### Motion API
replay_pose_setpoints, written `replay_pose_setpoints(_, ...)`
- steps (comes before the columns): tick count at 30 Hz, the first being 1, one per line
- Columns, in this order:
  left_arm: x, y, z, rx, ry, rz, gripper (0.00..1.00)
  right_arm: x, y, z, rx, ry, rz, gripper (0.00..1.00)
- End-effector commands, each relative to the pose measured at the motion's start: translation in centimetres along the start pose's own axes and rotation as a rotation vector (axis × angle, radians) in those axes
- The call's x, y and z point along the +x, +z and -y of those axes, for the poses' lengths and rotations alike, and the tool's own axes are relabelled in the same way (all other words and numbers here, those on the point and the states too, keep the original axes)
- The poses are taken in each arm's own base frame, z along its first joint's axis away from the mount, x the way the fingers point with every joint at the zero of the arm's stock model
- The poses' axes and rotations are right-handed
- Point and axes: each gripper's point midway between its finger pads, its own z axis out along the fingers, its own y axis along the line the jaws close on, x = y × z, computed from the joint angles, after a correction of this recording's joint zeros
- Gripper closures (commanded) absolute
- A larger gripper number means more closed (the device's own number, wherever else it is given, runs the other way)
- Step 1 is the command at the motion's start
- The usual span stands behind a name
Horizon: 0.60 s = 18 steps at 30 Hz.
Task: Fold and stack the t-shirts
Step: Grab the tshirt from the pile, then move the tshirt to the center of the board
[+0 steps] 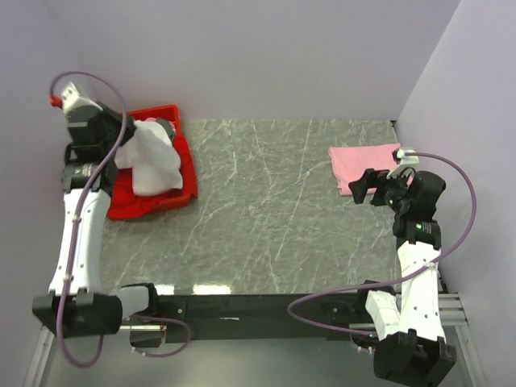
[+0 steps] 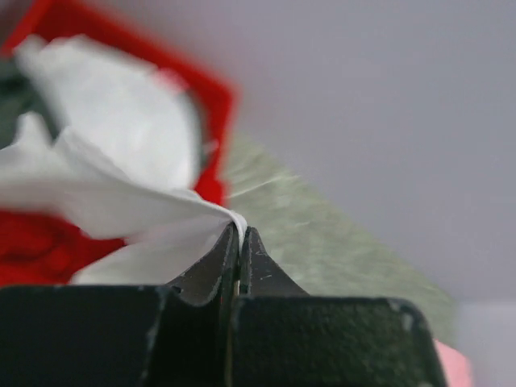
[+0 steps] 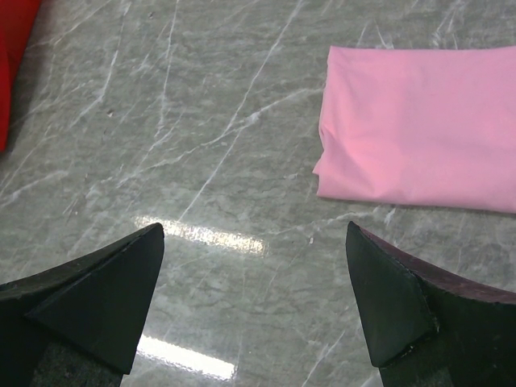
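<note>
Pinching white t-shirt point(image 1: 153, 161), left fingers point(image 2: 211, 270) above bin point(image 1: 188, 165); right fingers point(image 3: 101, 294) spread.

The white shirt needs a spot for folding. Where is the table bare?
Bare: the wide middle of the table, between the red bin and the folded pink shirt. Crowded: far left, where the left gripper pinches the white shirt over the bin.

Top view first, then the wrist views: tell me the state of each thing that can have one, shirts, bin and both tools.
white t-shirt: crumpled, partly raised over the bin, one fold pinched.
pink t-shirt: folded, lying flat on the table.
red bin: upright on the table, white cloth over it.
left tool: shut on the white t-shirt.
right tool: open, holding nothing, beside the pink t-shirt.
</note>
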Motion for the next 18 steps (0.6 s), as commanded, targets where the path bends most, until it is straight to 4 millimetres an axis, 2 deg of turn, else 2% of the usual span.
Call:
replay_pose_setpoints(1,-7.6,-7.3,11.0,0.490,0.088,0.180,1.00,-1.1,-0.1,-0.4,-0.021,-0.027,0.026,0.01)
replay_pose_setpoints(2,-9.0,-8.9,13.0,0.576,0.081,0.219,0.99,-1.1,-0.1,-0.4,-0.023,-0.029,0.025,0.01)
replay_pose_setpoints(3,-10.3,-11.4,15.3,0.683,0.088,0.236,1.00,-1.1,-0.1,-0.4,-0.021,-0.027,0.023,0.01)
replay_pose_setpoints(6,-13.1,-15.7,19.6,0.859,0.073,0.282,0.99,-1.1,-0.2,-0.4,-0.020,-0.030,0.026,0.01)
replay_pose_setpoints(9,-14.5,-19.0,22.8,0.982,0.058,0.297,0.99,-1.1,-0.2,-0.4,-0.018,-0.031,0.027,0.01)
replay_pose_setpoints(12,-13.8,-21.5,25.6,1.095,0.051,0.253,0.99,-1.1,-0.2,-0.3,-0.015,-0.032,0.030,0.01)
replay_pose_setpoints(13,-12.8,-22.2,26.7,1.132,0.055,0.225,0.99,-1.1,-0.2,-0.3,-0.014,-0.031,0.027,0.01)
replay_pose_setpoints(16,-11.1,-24.0,28.5,1.198,0.064,0.177,0.99,-1.1,-0.3,-0.2,-0.008,-0.033,0.030,0.01)
replay_pose_setpoints(18,-10.8,-25.1,29.2,1.231,0.072,0.172,0.99,-1.1,-0.3,-0.2,-0.008,-0.034,0.031,0.01)
